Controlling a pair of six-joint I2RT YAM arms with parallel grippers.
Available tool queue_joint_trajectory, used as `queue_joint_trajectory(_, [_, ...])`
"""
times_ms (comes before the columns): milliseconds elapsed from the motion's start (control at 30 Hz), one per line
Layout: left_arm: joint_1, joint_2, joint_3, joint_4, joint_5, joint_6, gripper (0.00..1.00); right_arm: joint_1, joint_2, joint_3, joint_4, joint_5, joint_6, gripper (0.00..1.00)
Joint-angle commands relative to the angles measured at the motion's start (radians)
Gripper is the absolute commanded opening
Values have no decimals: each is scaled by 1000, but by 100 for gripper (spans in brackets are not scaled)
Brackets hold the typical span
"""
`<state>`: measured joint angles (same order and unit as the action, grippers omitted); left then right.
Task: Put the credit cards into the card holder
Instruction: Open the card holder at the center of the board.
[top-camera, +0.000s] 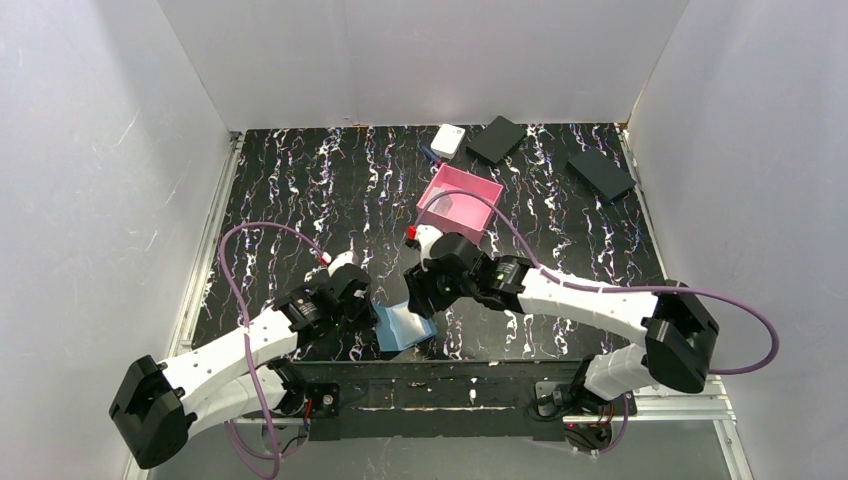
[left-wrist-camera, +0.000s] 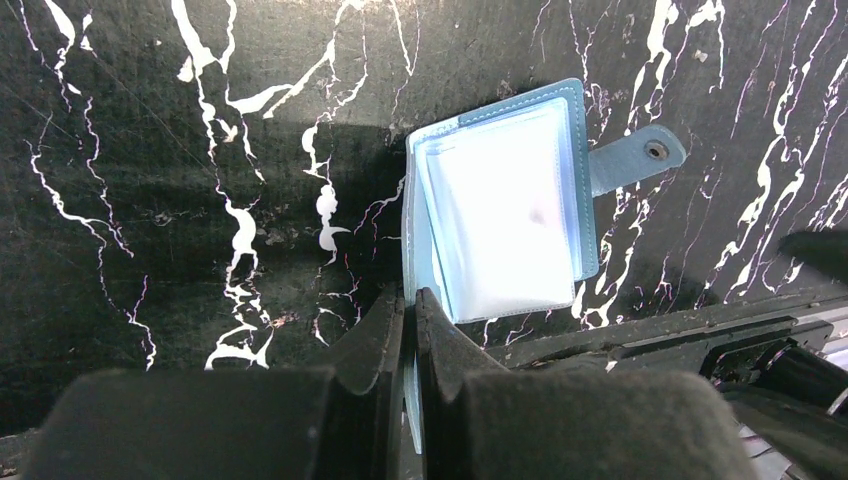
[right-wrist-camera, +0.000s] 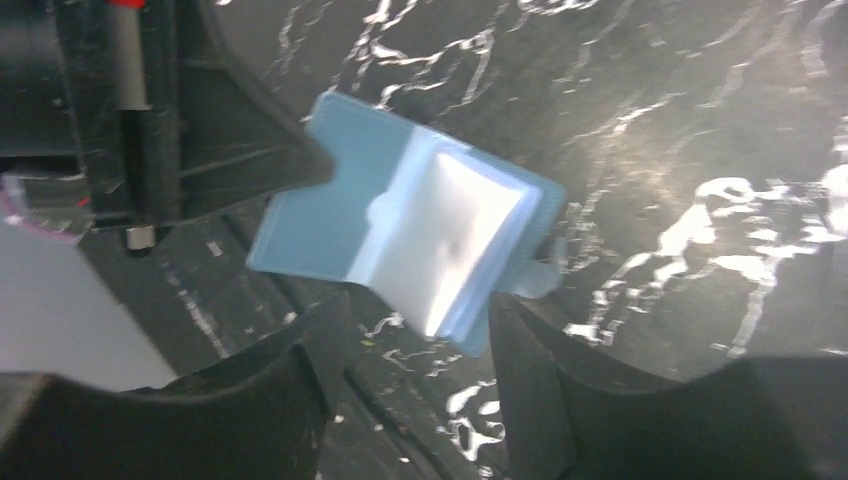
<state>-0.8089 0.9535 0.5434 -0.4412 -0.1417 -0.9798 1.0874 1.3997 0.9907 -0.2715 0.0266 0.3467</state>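
Observation:
The blue card holder (top-camera: 405, 325) lies open near the table's front edge, with its pale slotted inside up. In the left wrist view the holder (left-wrist-camera: 500, 215) shows its snap tab (left-wrist-camera: 640, 155) sticking out to the right. My left gripper (left-wrist-camera: 410, 300) is shut on the edge of the holder's cover flap; from above it (top-camera: 370, 312) sits at the holder's left side. My right gripper (right-wrist-camera: 415, 310) is open, its jaws standing on either side of the near corner of the holder (right-wrist-camera: 420, 235); from above it (top-camera: 420, 292) is just behind the holder. Pale credit cards show in the left part of the pink tray.
A pink open tray (top-camera: 478, 192) stands behind the right arm. A small white box (top-camera: 447, 140) and two flat black boxes (top-camera: 496, 138) (top-camera: 601, 174) lie at the back. The metal base rail (top-camera: 450, 375) runs just in front of the holder.

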Motion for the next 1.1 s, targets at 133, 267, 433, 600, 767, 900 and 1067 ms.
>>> queue_joint_trajectory(133, [-4,-18,-25,-2,-35,10,0,-44,185,-55,251,-298,73,26])
queue_joint_trajectory(267, [-5,-25,-34,-6,-36,9,0,-70,221,-100,312,-301,61,19])
queue_joint_trajectory(433, [-5,-27,-48,-4,-46,16,0,-75,243,-177,358,-255,43,15])
queue_joint_trajectory(600, [2,39,-16,-98,-91,70,0,-75,256,-224,408,-229,45,15])
queue_joint_trajectory(767, [3,138,30,-151,-90,94,0,-75,240,-225,410,-276,94,27])
queue_joint_trajectory(900, [3,115,0,-107,-78,79,0,-82,184,-214,355,-274,128,42])
queue_joint_trajectory(1067, [3,72,-26,-89,-78,67,0,-120,147,-232,355,-309,163,47])
